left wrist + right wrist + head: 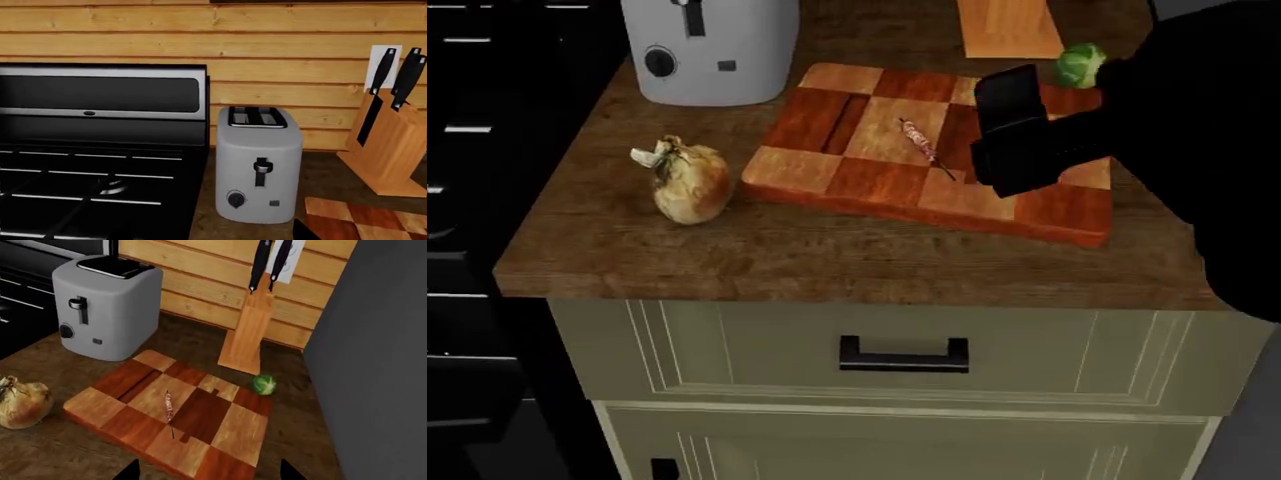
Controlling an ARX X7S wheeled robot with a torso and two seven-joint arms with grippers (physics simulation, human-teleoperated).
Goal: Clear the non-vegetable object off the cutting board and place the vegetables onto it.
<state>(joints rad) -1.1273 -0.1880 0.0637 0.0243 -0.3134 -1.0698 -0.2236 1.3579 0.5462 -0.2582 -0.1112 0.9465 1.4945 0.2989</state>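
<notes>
Right end effector (1014, 140): fingers spread, empty, above checkered tan-and-brown wooden cutting board (220, 432). Thin pinkish-red mottled meat sliver (169, 407) ahead. Risk: sliver slips from closing fingers.

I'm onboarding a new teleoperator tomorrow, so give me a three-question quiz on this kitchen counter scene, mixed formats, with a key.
1. True or false: the onion already lies on the cutting board.
2. Multiple choice: what lies on the board now? A) the Brussels sprout B) the thin pinkish-red meat stick C) a knife
3. Fill in: the grey appliance between the stove and the knife block is a ____.

Key
1. False: it lies on the counter, apart from the board.
2. B
3. toaster
</notes>
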